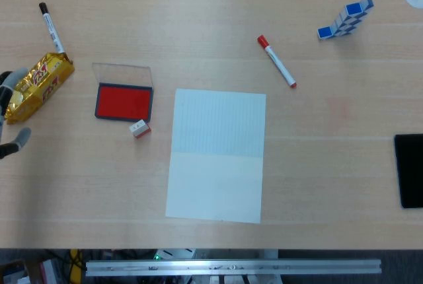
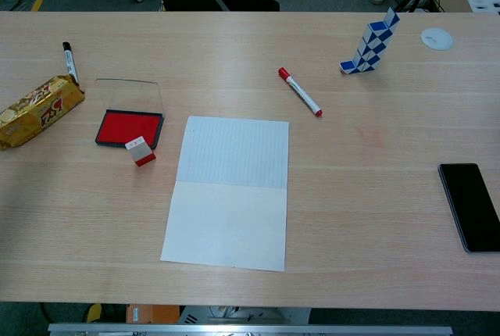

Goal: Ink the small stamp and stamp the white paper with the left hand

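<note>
At the far left edge your left hand (image 1: 9, 115) shows only fingertips, grip unclear; beside it, the gold snack pack (image 1: 36, 86) has unreadable red lettering.

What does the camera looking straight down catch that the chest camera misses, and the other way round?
Only the head view shows the left hand, just its fingertips at the left edge beside the gold snack pack.

Only the chest view shows the floor and dark furniture beyond the far table edge, and the whole black phone.

Both show the white paper, the open red ink pad, the small stamp by its near right corner, two markers and the blue-and-white puzzle toy.
</note>
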